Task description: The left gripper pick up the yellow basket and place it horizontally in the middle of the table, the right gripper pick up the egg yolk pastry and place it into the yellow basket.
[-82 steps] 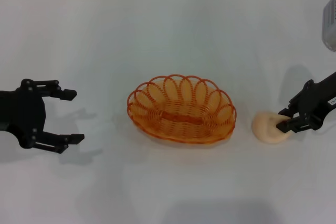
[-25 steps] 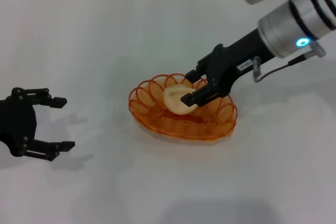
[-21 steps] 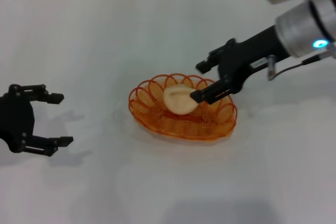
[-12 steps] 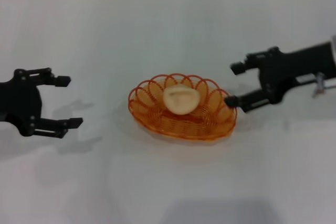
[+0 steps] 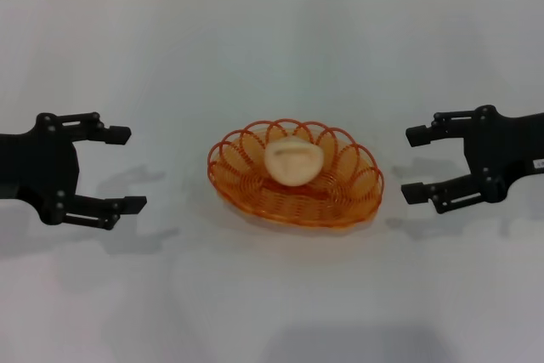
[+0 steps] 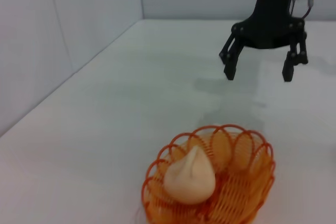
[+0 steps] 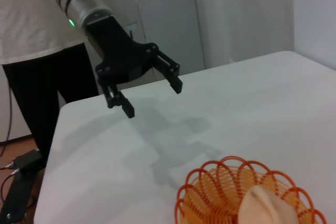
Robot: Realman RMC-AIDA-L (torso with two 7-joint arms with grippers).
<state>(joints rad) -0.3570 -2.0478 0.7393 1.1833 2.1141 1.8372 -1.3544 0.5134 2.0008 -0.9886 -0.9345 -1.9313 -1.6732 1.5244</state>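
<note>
Overhead, I see two grippers and both are raised over the table (image 5: 272,48), well apart from the single orange basket (image 5: 361,195) that sits between them at the middle. My left gripper (image 5: 121,169) reaches in from the left edge, fingers spread and holding nothing. My right gripper (image 5: 411,164) mirrors it from the right edge, likewise released. One egg yolk pastry (image 5: 293,161) rests inside the basket, toward its far side.

From the left wrist I count one basket (image 6: 252,192) close by with the one pastry (image 6: 190,178) in it, and the right gripper (image 6: 259,68) beyond, fingers pointing down and parted.

From the right wrist the basket (image 7: 210,192) is cut by the frame edge, and I think the pale lump is the pastry (image 7: 270,206). The left gripper (image 7: 151,94) hangs beyond it, parted, with a person (image 7: 37,35) standing behind the table.
</note>
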